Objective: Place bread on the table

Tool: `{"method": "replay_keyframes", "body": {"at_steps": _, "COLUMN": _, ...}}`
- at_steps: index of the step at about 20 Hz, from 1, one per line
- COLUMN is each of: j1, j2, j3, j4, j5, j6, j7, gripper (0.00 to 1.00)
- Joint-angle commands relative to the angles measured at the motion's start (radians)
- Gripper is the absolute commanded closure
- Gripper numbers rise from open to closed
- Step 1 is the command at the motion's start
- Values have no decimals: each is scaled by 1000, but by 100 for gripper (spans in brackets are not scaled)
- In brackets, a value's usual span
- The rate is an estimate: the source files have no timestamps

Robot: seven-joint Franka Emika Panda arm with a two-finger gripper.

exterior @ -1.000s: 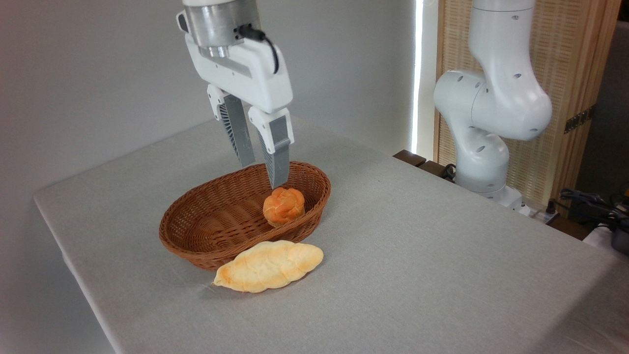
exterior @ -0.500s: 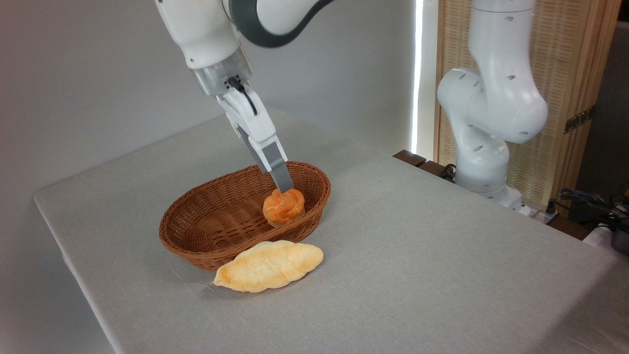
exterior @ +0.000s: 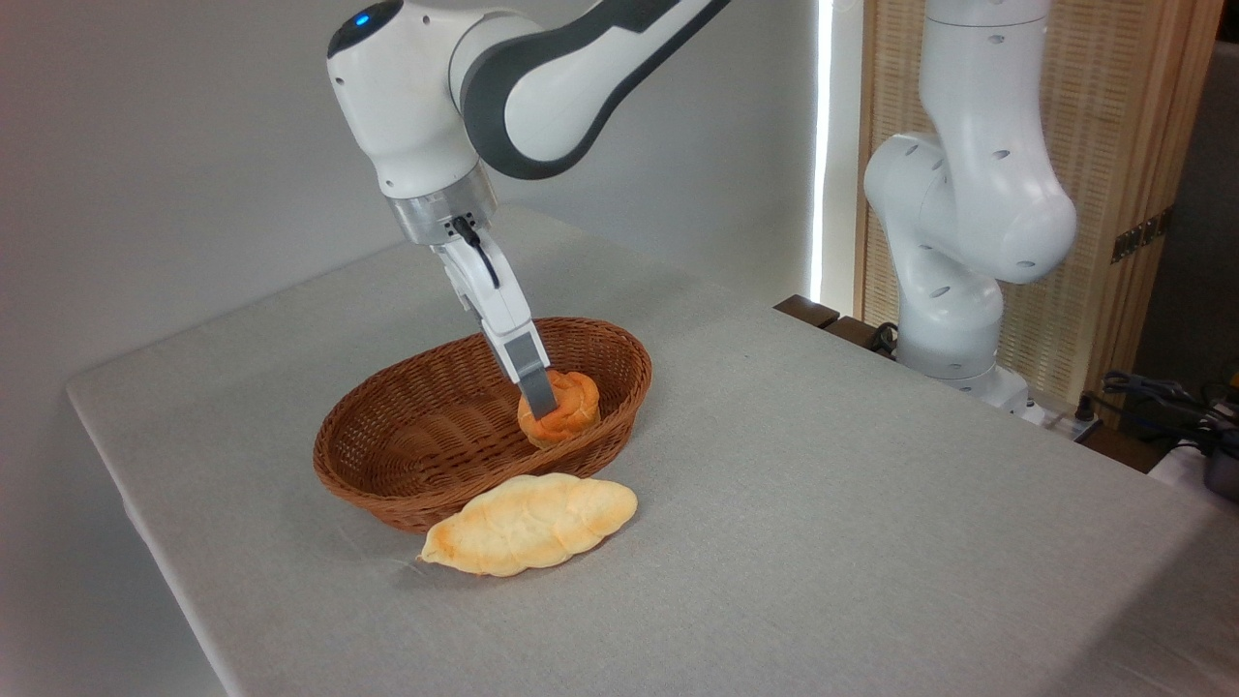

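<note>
I've got the gripper (exterior: 544,407) down inside the basket (exterior: 407,465), tilted, with one grey finger (exterior: 535,380) lying across the near face of the bun (exterior: 564,409). The other finger is hidden behind the first from this angle, so I can't tell whether they are spread around the bun, pinching it, or pressed together beside it. The bun sits at the right end of the basket, close behind the near rim, on the wicker floor, not lifted.

Risks from here, as I judge them. The bun is round and soft-looking, with a knotted top: if the grip falls off-centre, it could squirt out sideways or roll along the basket floor. The approach is slanted, so a fingertip may catch in the weave and drag the light basket across the table (exterior: 871,503). On the lift, the near rim is right there; clipping it could knock the bun loose or tip the basket.

The long loaf (exterior: 530,524) lies on the table touching the basket's front wall, so that spot is taken. I'd want to set the bun down on bare cloth to the right, well apart from both.
</note>
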Motion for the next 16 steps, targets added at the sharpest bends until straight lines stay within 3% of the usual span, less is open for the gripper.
{"method": "replay_keyframes", "body": {"at_steps": 1, "j1": -15, "j2": -1, "j3": 4, "j4": -38, "j5": 0, "j6": 54, "j7": -15, "gripper": 0}}
{"method": "replay_keyframes", "body": {"at_steps": 3, "j1": -17, "j2": 0, "j3": 4, "j4": -49, "j5": 2, "j6": 67, "j7": -15, "gripper": 1}}
{"method": "replay_keyframes", "body": {"at_steps": 6, "j1": -20, "j2": 2, "j3": 4, "j4": -67, "j5": 45, "j6": 74, "j7": -15, "gripper": 14}}
{"method": "replay_keyframes", "body": {"at_steps": 10, "j1": -30, "j2": 11, "j3": 0, "j4": -72, "j5": 52, "j6": 74, "j7": -15, "gripper": 29}}
{"method": "replay_keyframes", "body": {"at_steps": 13, "j1": -31, "j2": 11, "j3": 0, "j4": -72, "j5": 51, "j6": 74, "j7": -14, "gripper": 59}}
{"method": "replay_keyframes", "body": {"at_steps": 15, "j1": -31, "j2": 11, "j3": 0, "j4": -72, "j5": 51, "j6": 74, "j7": -11, "gripper": 74}}
{"method": "replay_keyframes", "body": {"at_steps": 16, "j1": -31, "j2": 11, "j3": 0, "j4": -72, "j5": 52, "j6": 74, "j7": -9, "gripper": 75}}
